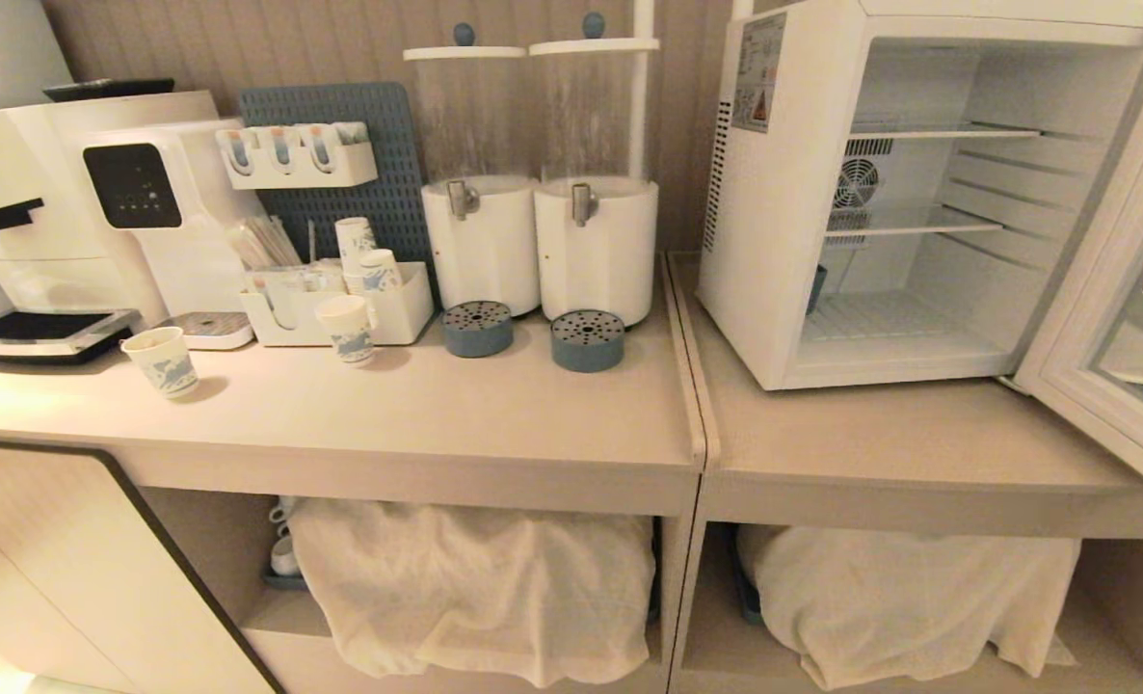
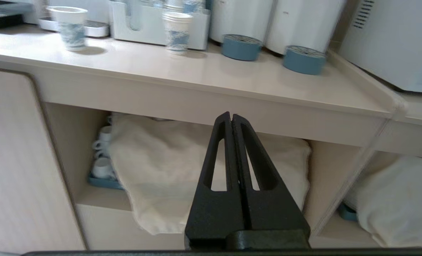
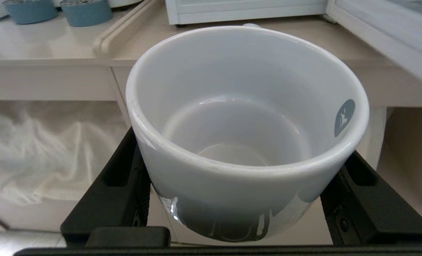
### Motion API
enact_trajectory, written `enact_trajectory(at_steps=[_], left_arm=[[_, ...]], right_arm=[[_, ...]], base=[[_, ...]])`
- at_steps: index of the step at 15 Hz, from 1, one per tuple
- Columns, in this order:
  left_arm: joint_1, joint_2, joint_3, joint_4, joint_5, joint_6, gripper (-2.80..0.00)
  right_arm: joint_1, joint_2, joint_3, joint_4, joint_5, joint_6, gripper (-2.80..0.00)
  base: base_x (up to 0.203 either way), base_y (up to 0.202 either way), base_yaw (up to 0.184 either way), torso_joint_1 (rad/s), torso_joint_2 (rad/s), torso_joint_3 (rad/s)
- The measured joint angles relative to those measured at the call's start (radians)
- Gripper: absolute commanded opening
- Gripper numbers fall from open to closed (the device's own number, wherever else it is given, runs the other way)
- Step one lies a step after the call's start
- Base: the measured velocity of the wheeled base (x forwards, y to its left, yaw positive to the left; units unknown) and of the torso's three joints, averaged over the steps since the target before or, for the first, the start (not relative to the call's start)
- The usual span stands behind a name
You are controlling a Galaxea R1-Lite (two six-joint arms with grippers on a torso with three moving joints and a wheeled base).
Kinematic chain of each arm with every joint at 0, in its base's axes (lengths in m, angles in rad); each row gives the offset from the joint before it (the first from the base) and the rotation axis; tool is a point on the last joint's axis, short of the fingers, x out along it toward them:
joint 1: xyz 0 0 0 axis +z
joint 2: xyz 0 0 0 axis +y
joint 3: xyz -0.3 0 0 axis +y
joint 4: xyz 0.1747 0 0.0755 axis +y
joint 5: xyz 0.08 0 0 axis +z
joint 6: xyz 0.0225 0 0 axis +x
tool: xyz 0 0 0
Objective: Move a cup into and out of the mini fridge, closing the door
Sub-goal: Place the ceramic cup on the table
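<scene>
My right gripper [image 3: 244,163] is shut on the cup [image 3: 246,117], a squat white ceramic mug with a small grey round mark inside its rim; a black finger [image 3: 125,177] presses on either side. It hangs upright below and in front of the counter edge. On the counter's right part stands the mini fridge [image 1: 774,241], whose lower front edge [image 3: 246,9] lies ahead of the cup, with bare wire shelves inside. Its door [image 1: 1111,318] is swung wide open to the right. My left gripper [image 2: 231,117] is shut and empty, low before the left shelf bay. Neither arm shows in the head view.
Two white drink dispensers [image 1: 483,241] with blue drip trays [image 1: 586,339] stand left of the fridge. Paper cups [image 1: 162,361], a cup organiser [image 1: 340,308] and a coffee machine [image 1: 99,202] fill the counter's left. Cloth-covered bundles [image 1: 475,588] and spare mugs [image 2: 102,156] sit below.
</scene>
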Motion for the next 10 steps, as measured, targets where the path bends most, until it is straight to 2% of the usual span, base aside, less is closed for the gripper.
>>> enact_trajectory(at_steps=[10], left_arm=[[0.000,0.000,0.000,0.000,-0.001,-0.001,-2.80]], right_arm=[[0.000,0.001,0.000,0.000,0.000,0.000,-2.80]], base=[[0.000,0.193,0.000,0.003,0.00,0.002]])
